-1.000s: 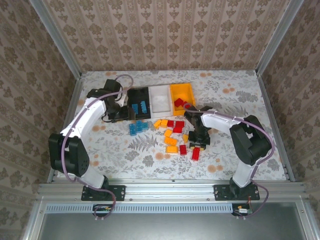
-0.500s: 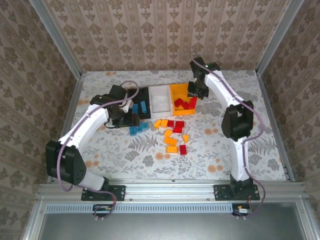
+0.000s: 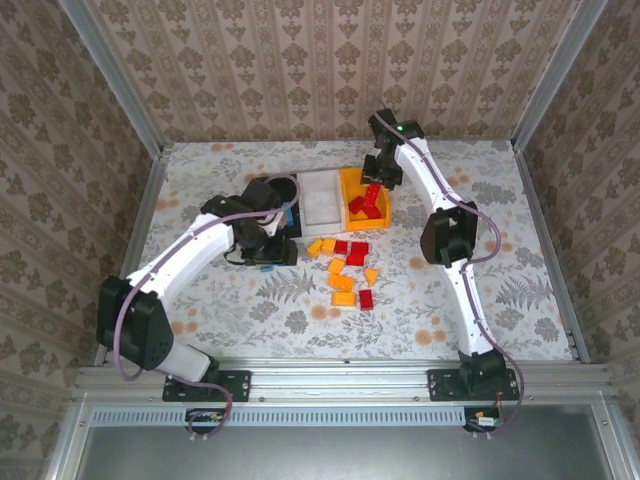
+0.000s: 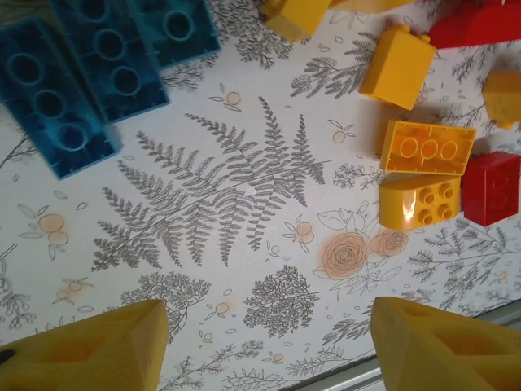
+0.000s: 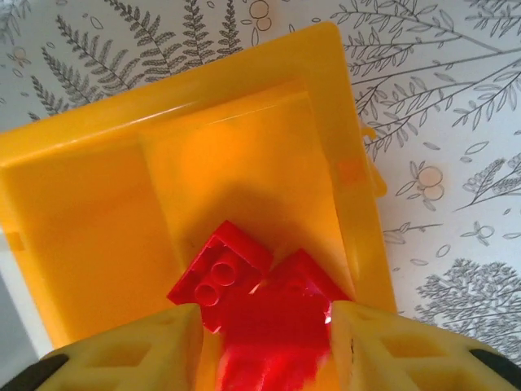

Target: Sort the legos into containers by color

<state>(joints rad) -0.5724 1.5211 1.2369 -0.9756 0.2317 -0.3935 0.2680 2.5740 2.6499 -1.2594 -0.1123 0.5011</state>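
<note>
Red lego (image 5: 269,362) just released by right end effector (image 5: 264,318) over orange-yellow bin (image 5: 81,204), dropping in w/ other reds (image 5: 220,273); left end effector (image 4: 269,326) spread near blue legos (image 4: 81,81).

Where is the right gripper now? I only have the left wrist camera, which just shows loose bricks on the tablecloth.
Observer: The right gripper hangs over the orange-yellow bin, at the right end of the bin row.
Operator: Is it carrying anything?
Observer: It has just let go of a red brick, as far as I can tell, above other red bricks lying in that bin.
Operator: And where is my gripper relative to the bins?
Observer: Your left gripper is on the near side of the row, left of the white bin.
</note>
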